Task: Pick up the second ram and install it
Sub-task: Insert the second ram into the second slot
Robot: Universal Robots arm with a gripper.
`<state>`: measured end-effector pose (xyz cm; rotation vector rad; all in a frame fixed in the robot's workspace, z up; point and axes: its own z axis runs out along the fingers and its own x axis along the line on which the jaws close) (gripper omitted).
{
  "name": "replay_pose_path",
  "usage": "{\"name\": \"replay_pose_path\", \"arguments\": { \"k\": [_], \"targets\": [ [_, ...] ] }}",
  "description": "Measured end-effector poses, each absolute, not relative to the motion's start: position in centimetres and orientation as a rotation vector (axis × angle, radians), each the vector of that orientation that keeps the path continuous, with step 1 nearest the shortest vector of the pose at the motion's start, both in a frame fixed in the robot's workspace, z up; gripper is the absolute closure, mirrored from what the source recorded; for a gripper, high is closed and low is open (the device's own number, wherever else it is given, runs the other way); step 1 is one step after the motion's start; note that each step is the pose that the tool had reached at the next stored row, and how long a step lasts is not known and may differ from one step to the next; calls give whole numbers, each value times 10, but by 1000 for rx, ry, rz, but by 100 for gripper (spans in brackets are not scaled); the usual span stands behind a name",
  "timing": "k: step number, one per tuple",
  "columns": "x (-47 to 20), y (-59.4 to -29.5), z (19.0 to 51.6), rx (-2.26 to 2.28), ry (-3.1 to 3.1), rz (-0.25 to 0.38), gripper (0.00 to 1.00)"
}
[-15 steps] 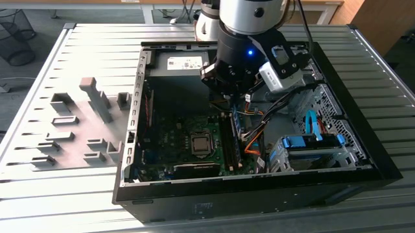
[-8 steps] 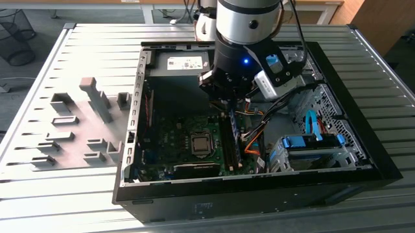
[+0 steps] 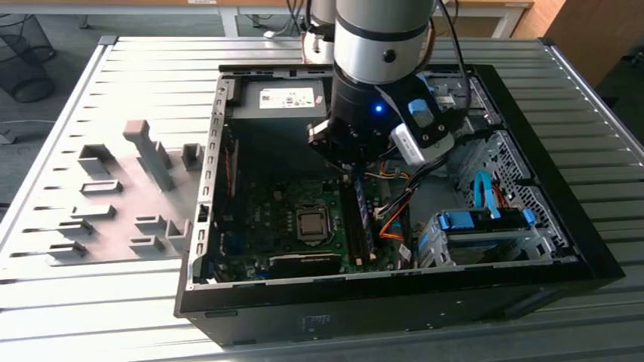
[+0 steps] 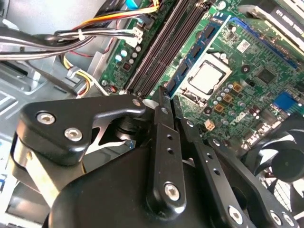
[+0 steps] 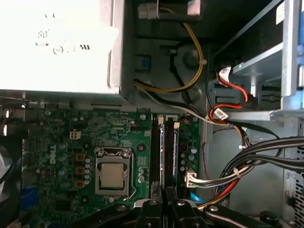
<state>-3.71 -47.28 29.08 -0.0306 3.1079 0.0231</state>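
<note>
**Gripper down in the case, pinching the RAM at the slots**

I'm looking at the exterior view first. The arm is reaching straight down into the open PC case, centre of the frame. The gripper is sitting low over the motherboard, w/ little side room. The power supply is boxing it in toward the upper left. A cable bundle and the drive cage are crowding it at right. The CPU socket is lying just left of the slot strips.

The second ram is standing on edge along the slots, running from under the gripper toward the lower edge of the frame. In the second wrist view the fingers are drawn nearly together. The near end of the blue stick is running in btwn them, so I'm reading it as gripped. I can't tell whether it's fully seated.

The case is resting on a slatted metal table. Grey holder blocks are standing at mid left, well apart from the case. A wire bin is on the floor at upper left.
</note>
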Motion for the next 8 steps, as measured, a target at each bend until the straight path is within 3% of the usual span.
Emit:
{"name": "replay_pose_path", "arguments": {
  "k": [8],
  "targets": [
    [-37,-475,277,-7,3108,23,86]
  ]
}}
